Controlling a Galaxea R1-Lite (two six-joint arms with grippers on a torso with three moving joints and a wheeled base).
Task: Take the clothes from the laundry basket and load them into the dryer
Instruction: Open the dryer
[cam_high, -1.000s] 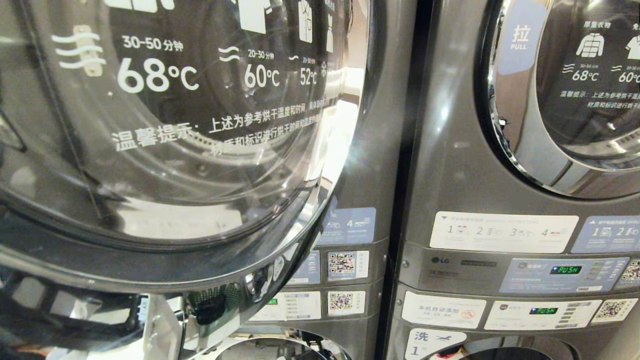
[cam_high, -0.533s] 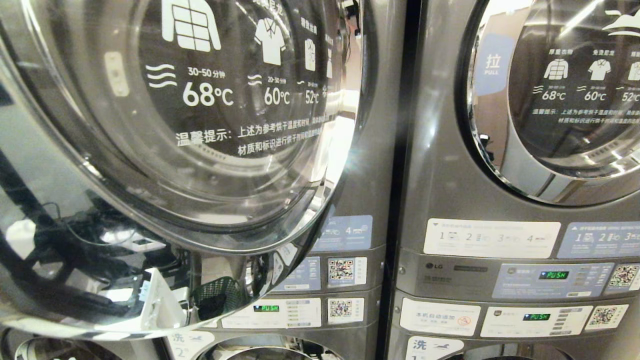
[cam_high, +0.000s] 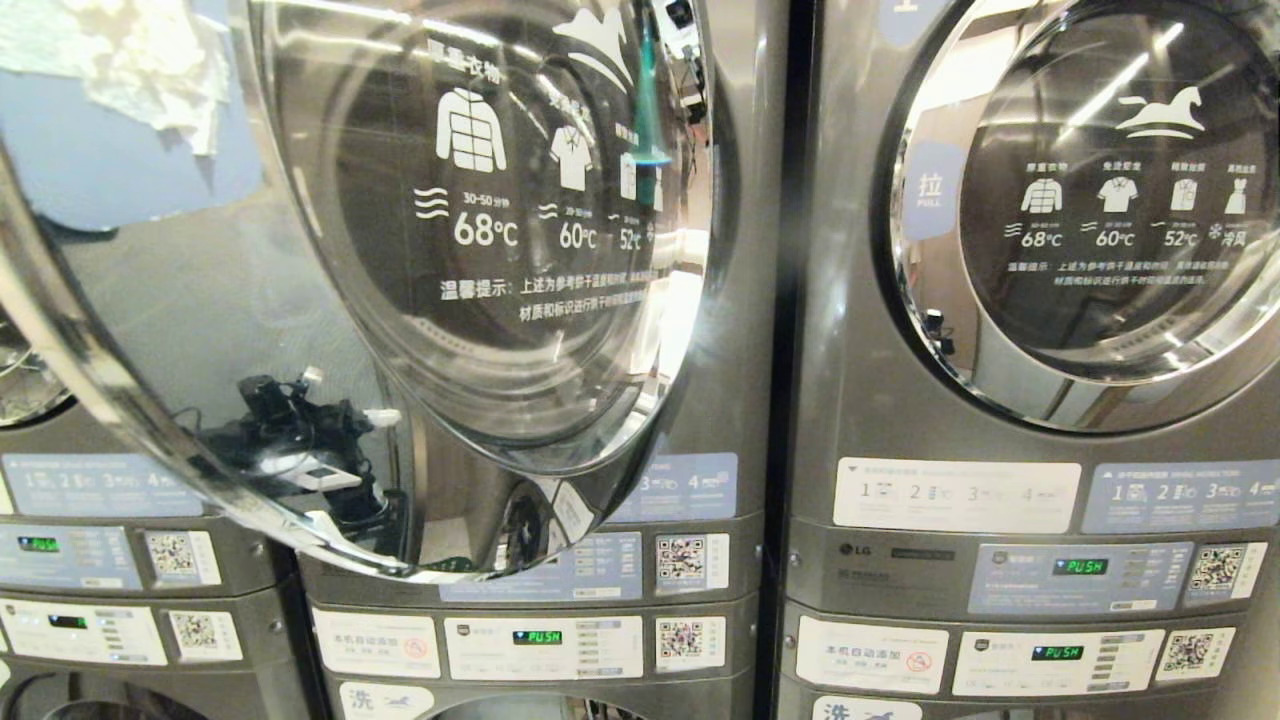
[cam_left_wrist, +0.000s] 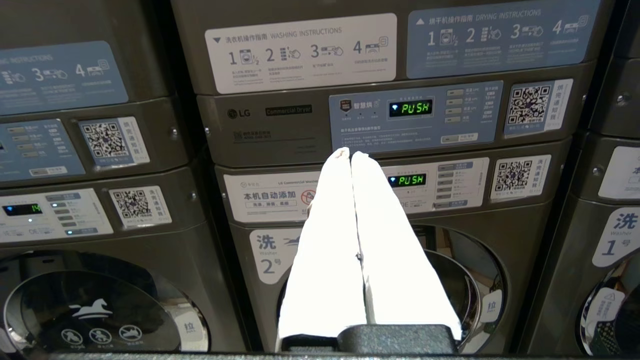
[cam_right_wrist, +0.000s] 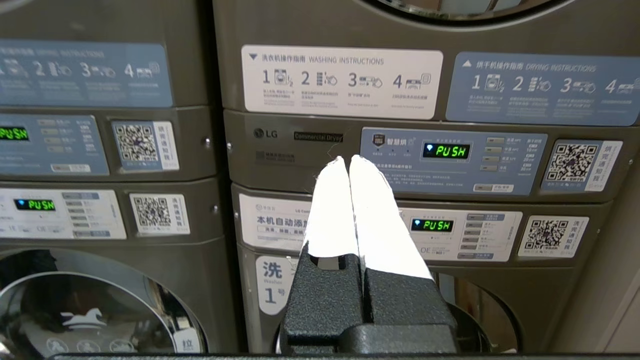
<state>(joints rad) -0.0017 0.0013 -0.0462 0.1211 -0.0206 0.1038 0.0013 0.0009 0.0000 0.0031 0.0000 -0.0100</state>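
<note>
With the dryer door (cam_high: 400, 300) swung open and both the left end effector (cam_left_wrist: 351, 155) and right end effector (cam_right_wrist: 348, 160) pinched together empty, find the basket before reaching.

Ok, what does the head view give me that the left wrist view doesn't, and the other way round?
Head view only: the open dryer door swung out on the left, and the closed dryer door of the stack to its right with its PULL label. Neither arm shows there.

Left wrist view only: the left pincer, shut and empty, pointing at the control panels, and the washer 2 door below.

Both: the grey stacked machines, the panels with green PUSH displays and QR stickers. Neither shows the laundry basket or clothes.
</note>
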